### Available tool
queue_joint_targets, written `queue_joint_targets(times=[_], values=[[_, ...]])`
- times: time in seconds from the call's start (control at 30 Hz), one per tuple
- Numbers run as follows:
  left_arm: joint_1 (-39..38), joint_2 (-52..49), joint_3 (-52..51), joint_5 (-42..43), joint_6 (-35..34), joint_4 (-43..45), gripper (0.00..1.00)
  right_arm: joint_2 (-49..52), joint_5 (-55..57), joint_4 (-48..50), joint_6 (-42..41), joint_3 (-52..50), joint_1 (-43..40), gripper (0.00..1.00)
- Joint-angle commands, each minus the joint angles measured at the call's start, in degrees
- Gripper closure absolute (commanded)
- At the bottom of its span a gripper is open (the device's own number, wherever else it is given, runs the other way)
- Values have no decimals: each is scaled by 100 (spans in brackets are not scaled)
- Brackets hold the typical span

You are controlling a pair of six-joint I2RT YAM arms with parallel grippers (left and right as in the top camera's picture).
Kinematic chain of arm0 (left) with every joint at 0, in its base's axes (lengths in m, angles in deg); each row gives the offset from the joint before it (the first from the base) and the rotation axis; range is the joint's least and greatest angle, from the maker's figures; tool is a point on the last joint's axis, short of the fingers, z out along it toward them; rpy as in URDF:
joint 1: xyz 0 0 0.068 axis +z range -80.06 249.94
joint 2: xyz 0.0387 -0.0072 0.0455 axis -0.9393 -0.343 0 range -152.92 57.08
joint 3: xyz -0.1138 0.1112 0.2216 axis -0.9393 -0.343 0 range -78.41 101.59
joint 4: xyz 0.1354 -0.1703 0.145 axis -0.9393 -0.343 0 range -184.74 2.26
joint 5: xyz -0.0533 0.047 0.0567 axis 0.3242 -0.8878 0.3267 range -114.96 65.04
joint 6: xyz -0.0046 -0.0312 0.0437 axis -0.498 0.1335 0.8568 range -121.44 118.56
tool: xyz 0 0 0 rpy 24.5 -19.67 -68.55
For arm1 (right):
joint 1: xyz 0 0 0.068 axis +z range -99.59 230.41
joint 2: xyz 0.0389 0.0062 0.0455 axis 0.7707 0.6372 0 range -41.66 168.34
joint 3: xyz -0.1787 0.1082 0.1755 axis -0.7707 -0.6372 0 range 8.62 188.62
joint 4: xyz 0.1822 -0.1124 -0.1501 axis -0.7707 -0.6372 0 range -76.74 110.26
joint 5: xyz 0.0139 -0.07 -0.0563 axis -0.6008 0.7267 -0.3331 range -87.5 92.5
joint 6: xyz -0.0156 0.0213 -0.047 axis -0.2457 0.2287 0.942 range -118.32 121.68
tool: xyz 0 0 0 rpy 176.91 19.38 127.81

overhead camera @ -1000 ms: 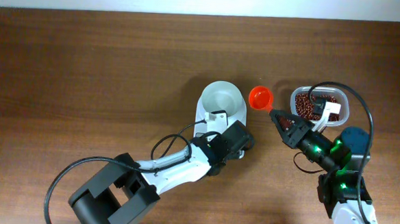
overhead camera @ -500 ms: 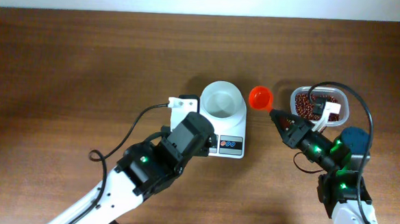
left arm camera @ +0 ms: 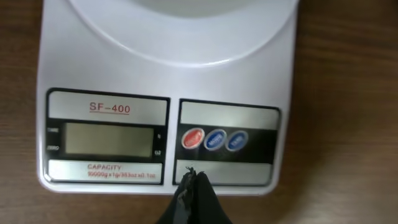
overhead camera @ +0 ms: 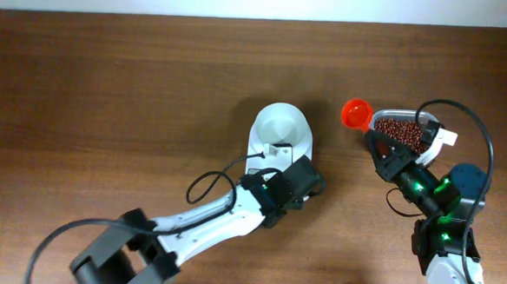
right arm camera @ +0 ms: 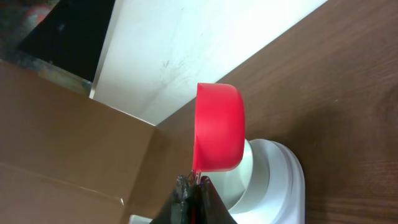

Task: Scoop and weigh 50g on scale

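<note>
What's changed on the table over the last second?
The right claw, shut on the orange-red scoop, carried it away from the scale towards the tub of beans. The left claw, shut, swung out to the left, then returned to the button panel. Scale, its empty bowl and tub stayed put.

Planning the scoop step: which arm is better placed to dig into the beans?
Right. The right gripper holds the scoop beside the beans; the left gripper, shut and empty, sits at the scale's front edge.
</note>
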Motion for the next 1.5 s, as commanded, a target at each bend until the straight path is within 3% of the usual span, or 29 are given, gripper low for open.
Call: queue_joint_targets(times=[0.0,0.23,1.47], values=[[-2,-271,17,-190,-87,195,100,2,-101,0,20,76,-35,96],[-2,-295,17,-595,-90,382,100,2,-122,-87,22,76,-35,96],[79,-765,17,-339,-385,654,100,2,-144,-87,22,76,-35,96]])
